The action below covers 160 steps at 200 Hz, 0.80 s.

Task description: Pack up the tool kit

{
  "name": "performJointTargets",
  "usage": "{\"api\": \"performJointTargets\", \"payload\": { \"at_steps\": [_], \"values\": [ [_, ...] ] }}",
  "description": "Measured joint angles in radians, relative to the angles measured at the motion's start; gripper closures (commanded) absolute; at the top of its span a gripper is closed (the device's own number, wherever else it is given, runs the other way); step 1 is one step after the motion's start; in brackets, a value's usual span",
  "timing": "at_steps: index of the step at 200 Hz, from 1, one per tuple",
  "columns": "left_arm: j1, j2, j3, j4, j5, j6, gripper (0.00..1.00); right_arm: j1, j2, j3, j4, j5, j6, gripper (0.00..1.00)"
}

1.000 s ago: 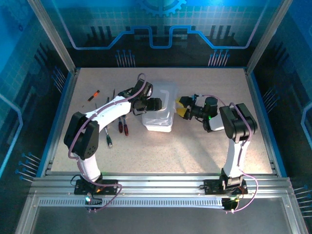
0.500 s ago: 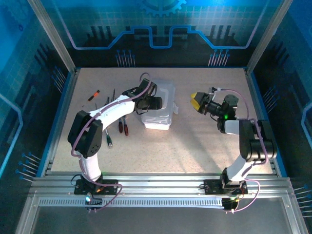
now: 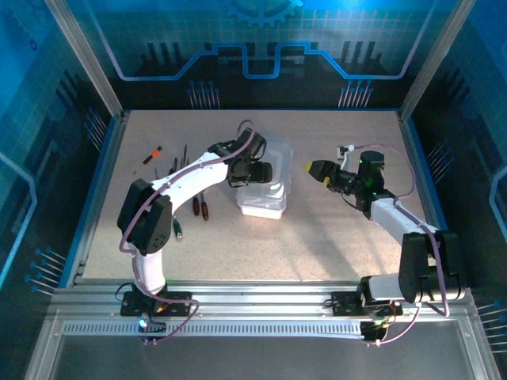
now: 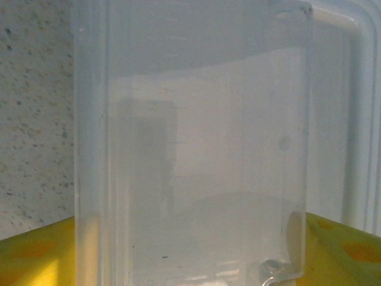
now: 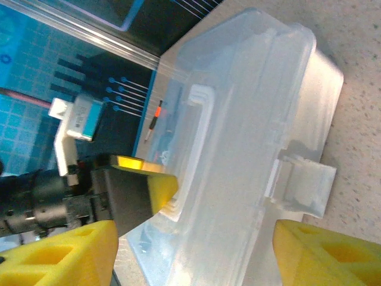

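Gripping the clear rectangular plastic case (image 3: 265,196) by its lid, left hand (image 3: 261,170) seems clenched; right hand (image 3: 314,168) hangs released, apart. Risk: unbraced case skids on speckled bench (image 3: 317,237), lid slips free.

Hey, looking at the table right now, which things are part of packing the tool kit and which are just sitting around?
Part of the job:
clear case, gripped by the left pincer
red-handled screwdrivers
orange-and-black tool
dark slim tools
right pincer, open beside the case

Just there:
table
aluminium rail at the near edge
blue backdrop
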Motion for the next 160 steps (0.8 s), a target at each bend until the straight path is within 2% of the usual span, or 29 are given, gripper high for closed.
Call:
{"api": "performJointTargets", "payload": {
  "at_steps": [40,87,160],
  "values": [
    [-0.011,0.03,0.087,-0.142,0.027,0.008,0.09,0.002,-0.038,0.0,-0.095,0.032,-0.066,0.28],
    [-0.012,0.082,0.196,-0.259,0.037,0.035,0.1,0.002,-0.087,0.0,-0.179,0.062,-0.123,0.27],
    [0.018,0.125,0.262,-0.313,0.084,0.084,0.11,0.005,-0.105,0.0,-0.211,0.082,-0.148,0.25]
  ]
}}
